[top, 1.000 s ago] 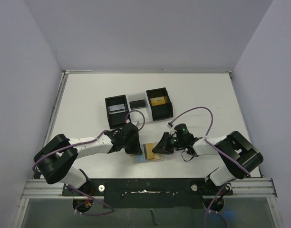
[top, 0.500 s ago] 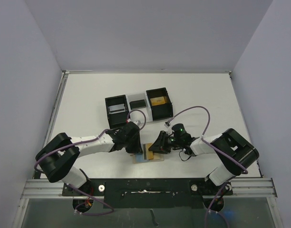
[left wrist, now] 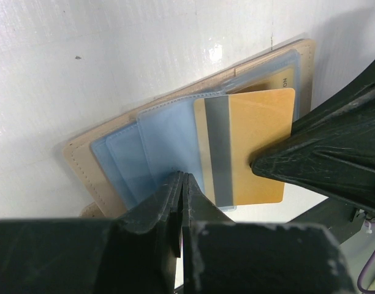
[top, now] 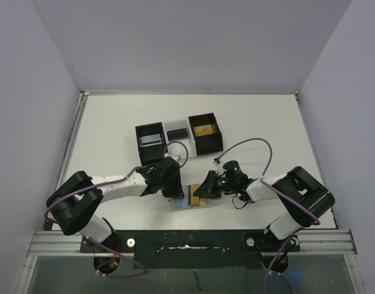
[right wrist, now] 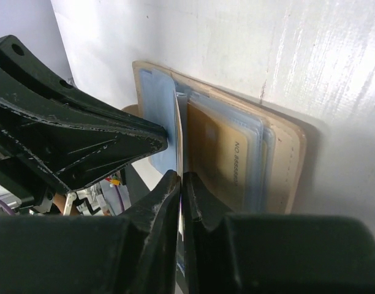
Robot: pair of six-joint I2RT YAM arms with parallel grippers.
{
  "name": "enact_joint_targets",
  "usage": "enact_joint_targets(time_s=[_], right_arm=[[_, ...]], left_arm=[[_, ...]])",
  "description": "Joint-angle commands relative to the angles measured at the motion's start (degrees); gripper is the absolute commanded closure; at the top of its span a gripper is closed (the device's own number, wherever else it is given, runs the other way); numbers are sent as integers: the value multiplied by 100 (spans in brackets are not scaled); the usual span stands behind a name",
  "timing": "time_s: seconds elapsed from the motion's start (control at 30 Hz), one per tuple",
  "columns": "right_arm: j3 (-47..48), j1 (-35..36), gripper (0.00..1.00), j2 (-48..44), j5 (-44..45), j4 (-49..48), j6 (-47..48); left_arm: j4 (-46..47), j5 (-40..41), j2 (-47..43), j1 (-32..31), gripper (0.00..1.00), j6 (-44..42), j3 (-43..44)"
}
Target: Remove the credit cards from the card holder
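The tan card holder [left wrist: 83,165] lies open on the white table, its light blue sleeves [left wrist: 163,141] fanned out; in the top view the card holder [top: 204,206] sits between both arms. A gold credit card [left wrist: 255,131] with a grey stripe sticks partly out of a sleeve. My right gripper [right wrist: 182,179] is shut on this card's thin edge [right wrist: 179,131]. A second gold card [right wrist: 221,156] stays inside a sleeve. My left gripper [left wrist: 183,179] is shut, its tips pressing on a blue sleeve. From above, the left gripper [top: 173,193] and right gripper [top: 198,193] meet over the holder.
A black-and-white three-compartment tray [top: 178,125] stands behind the holder at mid table, with a gold card [top: 204,130] in its right bin. A purple cable [top: 255,144] loops over the right arm. The table's near edge lies just below the holder.
My right gripper opened briefly, shifted slightly left onto the holder and shut again on the gold card. The left gripper stayed shut in place.
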State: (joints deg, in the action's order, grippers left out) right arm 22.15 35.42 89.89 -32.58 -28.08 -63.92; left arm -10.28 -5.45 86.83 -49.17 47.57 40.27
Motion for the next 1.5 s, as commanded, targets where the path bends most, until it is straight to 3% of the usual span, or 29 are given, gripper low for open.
enact_joint_targets(time_s=[0.0,0.17,0.33,0.67,0.77,0.83,1.07,1.23,1.37,1.47], right_arm=[[-123,-36,92,-229,211,-346,-38],[-86,35,87,50,293,-758,-357],[-254,214,83,-193,989,-932,-501],[-146,383,86,-76,648,-933,-390],[-213,387,94,-201,555,-1004,-364],[-243,378,100,-436,686,-708,-307],[35,273,100,-1572,1295,1052,395],[178,213,100,-2352,1845,1767,938],[321,202,100,-2914,2379,2244,1306],[376,202,100,-3393,2928,2511,1547]], left_arm=[[-157,196,248,6,100,-142,-49],[-97,101,294,0,100,-143,-12],[-130,140,210,0,100,-105,-36],[-149,163,170,-5,100,-120,-55],[-141,175,146,-5,100,-102,-43],[-147,197,127,-5,100,-107,-34],[-236,419,-35,8,100,-114,-9],[-225,509,-299,-3,100,-102,41],[-290,642,-634,-18,80,-164,343],[-123,223,-732,-34,67,-581,633]])
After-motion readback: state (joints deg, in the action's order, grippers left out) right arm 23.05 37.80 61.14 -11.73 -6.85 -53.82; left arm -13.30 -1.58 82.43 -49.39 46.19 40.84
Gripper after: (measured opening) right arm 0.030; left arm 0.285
